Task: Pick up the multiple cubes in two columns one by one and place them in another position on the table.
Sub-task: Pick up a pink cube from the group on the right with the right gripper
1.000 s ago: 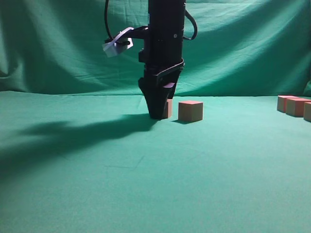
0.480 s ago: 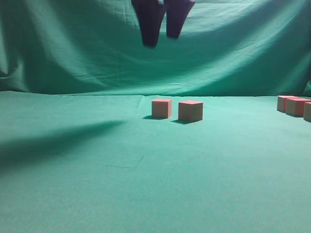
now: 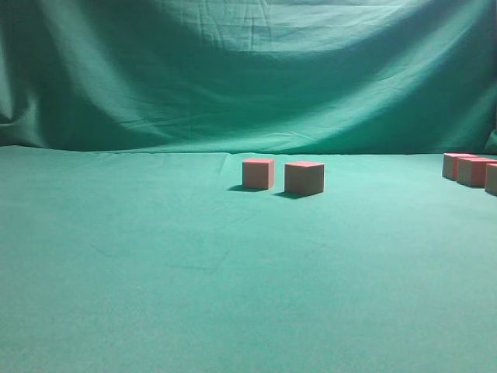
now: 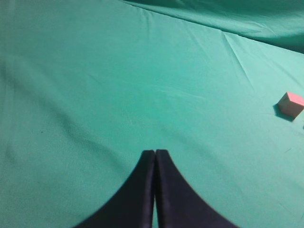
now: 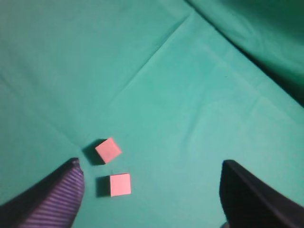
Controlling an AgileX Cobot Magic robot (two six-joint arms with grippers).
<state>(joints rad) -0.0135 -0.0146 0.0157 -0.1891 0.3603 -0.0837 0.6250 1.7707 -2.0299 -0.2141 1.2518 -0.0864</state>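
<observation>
Two pinkish-red cubes stand side by side on the green table [image 3: 194,272] near the middle, one [image 3: 258,173] just left of the other [image 3: 304,177]. More cubes [image 3: 472,170] sit in a cluster at the right edge. No gripper shows in the exterior view. My right gripper [image 5: 151,162] hangs high above the table, open and empty, looking down on the same pair, one cube [image 5: 108,149] turned askew and one [image 5: 120,184] square. My left gripper [image 4: 155,153] is shut with nothing in it, over bare cloth, and a single cube [image 4: 291,104] lies far to its right.
A wrinkled green cloth backdrop [image 3: 248,78] hangs behind the table. Broad stretches of cloth lie to the left of and in front of the middle pair of cubes.
The right gripper, which stood down at the left cube of the middle pair, has risen straight up out of the exterior view, leaving that cube on the table. Its shadow has gone.
</observation>
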